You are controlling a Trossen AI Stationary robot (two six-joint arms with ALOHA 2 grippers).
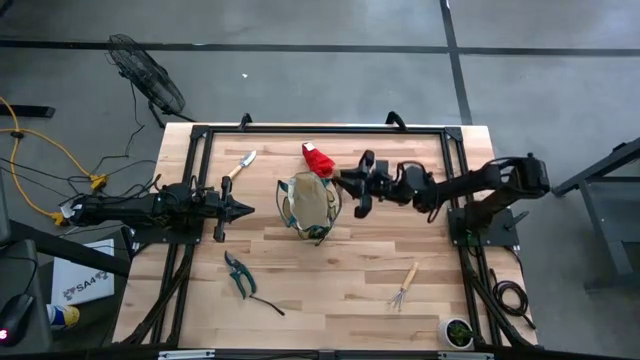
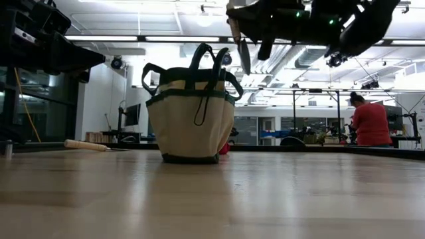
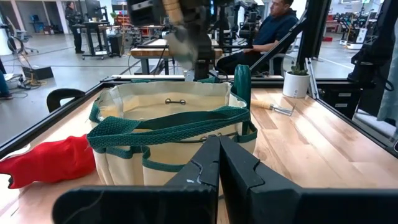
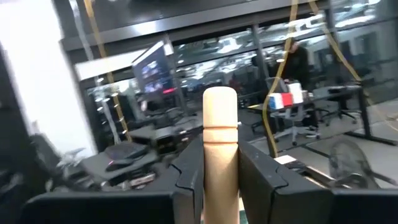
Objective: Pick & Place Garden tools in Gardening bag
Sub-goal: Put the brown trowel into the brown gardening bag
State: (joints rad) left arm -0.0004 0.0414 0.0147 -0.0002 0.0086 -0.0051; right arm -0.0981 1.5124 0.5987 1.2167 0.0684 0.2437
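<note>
I'm working in an open robotics lab: my wooden worktop [image 1: 330, 275] is sitting in a black metal frame [image 1: 320, 129] on grey concrete floor. Beyond it, more rigs and benches are standing under ceiling strip lights, monitors are glowing, a person in red [image 2: 370, 123] is working, and another person [image 3: 273, 28] is sitting nearby.

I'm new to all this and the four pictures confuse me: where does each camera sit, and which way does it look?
High view: above the table, looking straight down; both arms, left gripper, right gripper beside the gardening bag.
Low view: at table-top height, looking across to the room; the bag, right gripper overhead.
Left wrist view: on the left arm, facing the bag; its shut fingers below.
Right wrist view: on the right arm, facing the room; fingers clamp a wooden handle.
Three views share the bag.
</note>
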